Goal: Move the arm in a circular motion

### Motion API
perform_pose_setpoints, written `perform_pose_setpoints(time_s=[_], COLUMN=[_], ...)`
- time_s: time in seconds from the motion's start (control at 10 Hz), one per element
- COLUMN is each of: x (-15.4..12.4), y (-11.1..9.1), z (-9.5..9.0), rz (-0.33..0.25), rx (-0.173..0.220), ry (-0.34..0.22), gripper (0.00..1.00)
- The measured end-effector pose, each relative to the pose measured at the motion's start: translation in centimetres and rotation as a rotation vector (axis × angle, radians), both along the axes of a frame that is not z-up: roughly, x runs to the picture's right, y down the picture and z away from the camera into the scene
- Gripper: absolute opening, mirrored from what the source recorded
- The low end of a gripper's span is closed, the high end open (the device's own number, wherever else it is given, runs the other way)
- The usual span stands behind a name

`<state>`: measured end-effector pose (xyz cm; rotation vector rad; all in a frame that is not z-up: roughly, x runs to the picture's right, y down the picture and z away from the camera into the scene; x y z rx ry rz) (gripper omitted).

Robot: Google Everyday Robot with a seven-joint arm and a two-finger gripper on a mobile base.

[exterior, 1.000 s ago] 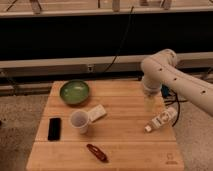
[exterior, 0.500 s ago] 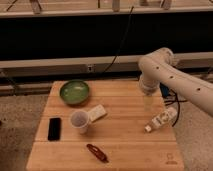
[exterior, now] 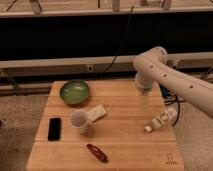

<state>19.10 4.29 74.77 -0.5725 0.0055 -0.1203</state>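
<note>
The arm (exterior: 172, 80), thick, white and dotted, reaches in from the right over the wooden table (exterior: 125, 142). It bends at a rounded joint above the table's back right part. Below that joint my gripper (exterior: 144, 98) points down and hangs well above the wood. It is open, with nothing in it. No tabletop object touches it.
A green bowl (exterior: 75, 92) sits at the back left. A white cup (exterior: 79, 121) and a pale packet (exterior: 97, 112) are near the middle, a black phone (exterior: 54, 128) at the left, a red-brown item (exterior: 97, 152) at the front. A white bottle (exterior: 161, 119) lies at the right edge.
The arm's bent joint and the gripper have shifted slightly to the left and back. The tabletop objects have not moved.
</note>
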Motion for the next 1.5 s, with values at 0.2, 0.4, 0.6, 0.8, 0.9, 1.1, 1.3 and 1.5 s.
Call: perform_pose_setpoints(time_s=[0.2, 0.4, 0.6, 0.8, 0.9, 1.1, 1.3, 1.5], x=[-1.3, -1.9, -2.1, -2.2, -2.8, -5.3, -5.8, -6.2], y=[-0.4, -1.1, -1.2, -1.0, -0.8, -0.6, -0.6, -0.2], z=[0.5, 1.3, 1.6, 1.7, 1.6, 1.6, 1.7, 1.7], rz=[-0.011, -0.018, -0.029, -0.041, -0.053, -0.069, -0.084, -0.104], rx=[0.002, 0.003, -0.001, -0.004, -0.004, -0.004, -0.004, -0.009], ry=[-0.012, -0.017, -0.019, -0.024, -0.029, -0.048, -0.052, -0.063], gripper=[0.8, 0.8, 0.8, 0.8, 0.8, 0.8, 0.8, 0.8])
